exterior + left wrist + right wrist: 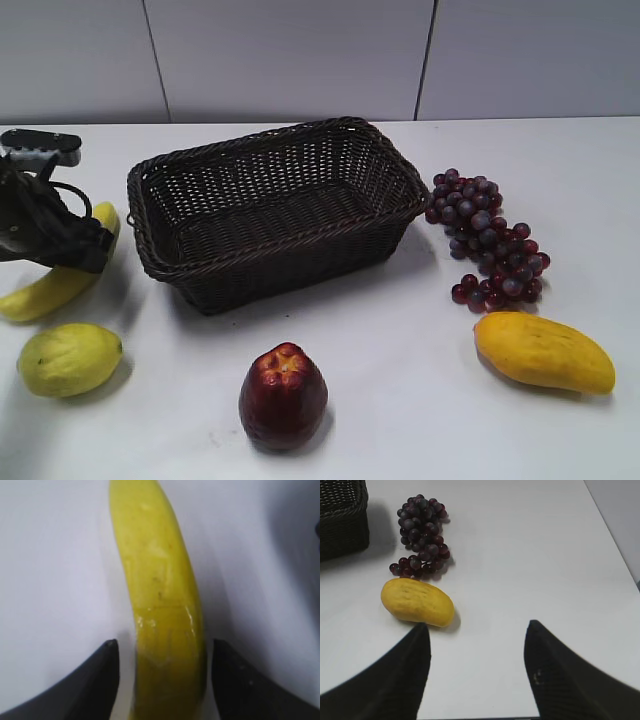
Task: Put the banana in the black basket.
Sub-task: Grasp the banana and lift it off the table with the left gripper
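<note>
The banana [40,293] lies flat on the white table at the far left, to the left of the black basket [250,150]. My left gripper [82,248] is down over the banana's middle. In the left wrist view the banana [160,580] runs between the two jaws of the left gripper [165,642], with a gap on each side, so it is open and astride the fruit. The basket is empty. My right gripper [477,625] is open and empty over bare table and does not show in the exterior view. A basket corner [340,520] shows in the right wrist view.
A yellow-green lemon-like fruit [68,358] lies in front of the banana. A dark red fruit [283,395] stands in front of the basket. Purple grapes [490,240] [422,530] and an orange-yellow mango [545,350] [417,601] lie right of the basket.
</note>
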`<action>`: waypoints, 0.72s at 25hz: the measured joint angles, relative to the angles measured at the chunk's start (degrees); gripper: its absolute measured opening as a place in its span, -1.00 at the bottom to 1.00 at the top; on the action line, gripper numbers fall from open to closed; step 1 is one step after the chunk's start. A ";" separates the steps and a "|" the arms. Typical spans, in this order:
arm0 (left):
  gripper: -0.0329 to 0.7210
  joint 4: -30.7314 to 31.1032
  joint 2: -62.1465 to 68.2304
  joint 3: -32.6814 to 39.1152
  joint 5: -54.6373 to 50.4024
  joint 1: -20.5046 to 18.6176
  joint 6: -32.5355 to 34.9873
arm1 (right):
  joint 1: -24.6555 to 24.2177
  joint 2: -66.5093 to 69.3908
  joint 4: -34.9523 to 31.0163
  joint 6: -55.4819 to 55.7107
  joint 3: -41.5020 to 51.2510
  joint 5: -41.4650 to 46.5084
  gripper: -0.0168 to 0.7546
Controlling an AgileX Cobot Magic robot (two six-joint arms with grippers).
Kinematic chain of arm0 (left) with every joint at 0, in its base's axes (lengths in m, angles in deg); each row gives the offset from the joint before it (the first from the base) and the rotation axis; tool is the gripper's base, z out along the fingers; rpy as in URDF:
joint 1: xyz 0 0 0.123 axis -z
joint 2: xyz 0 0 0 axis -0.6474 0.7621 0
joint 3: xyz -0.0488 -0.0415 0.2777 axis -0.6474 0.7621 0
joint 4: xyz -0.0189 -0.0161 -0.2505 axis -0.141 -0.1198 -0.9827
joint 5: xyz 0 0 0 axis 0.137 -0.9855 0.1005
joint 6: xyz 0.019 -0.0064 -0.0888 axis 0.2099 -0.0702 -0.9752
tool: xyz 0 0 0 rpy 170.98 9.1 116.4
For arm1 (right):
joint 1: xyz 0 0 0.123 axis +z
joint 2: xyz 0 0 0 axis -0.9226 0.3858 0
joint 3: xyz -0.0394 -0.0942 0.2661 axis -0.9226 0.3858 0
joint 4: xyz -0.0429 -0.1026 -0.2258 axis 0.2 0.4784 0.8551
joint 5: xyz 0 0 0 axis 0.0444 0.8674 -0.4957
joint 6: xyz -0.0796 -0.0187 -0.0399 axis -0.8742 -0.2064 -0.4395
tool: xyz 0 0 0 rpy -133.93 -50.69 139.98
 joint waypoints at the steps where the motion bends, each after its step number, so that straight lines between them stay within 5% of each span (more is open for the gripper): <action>1: 0.06 0.00 0.15 0.00 0.06 0.00 0.00 | 0.00 0.00 0.00 0.00 0.00 0.00 0.29; 3: -0.09 0.00 0.26 0.00 0.06 0.00 0.00 | 0.00 0.00 0.00 0.00 0.00 0.00 0.29; 18: -0.10 4.71 -8.78 -0.22 -5.15 0.00 0.00 | 0.00 0.00 0.00 0.00 0.00 0.00 0.29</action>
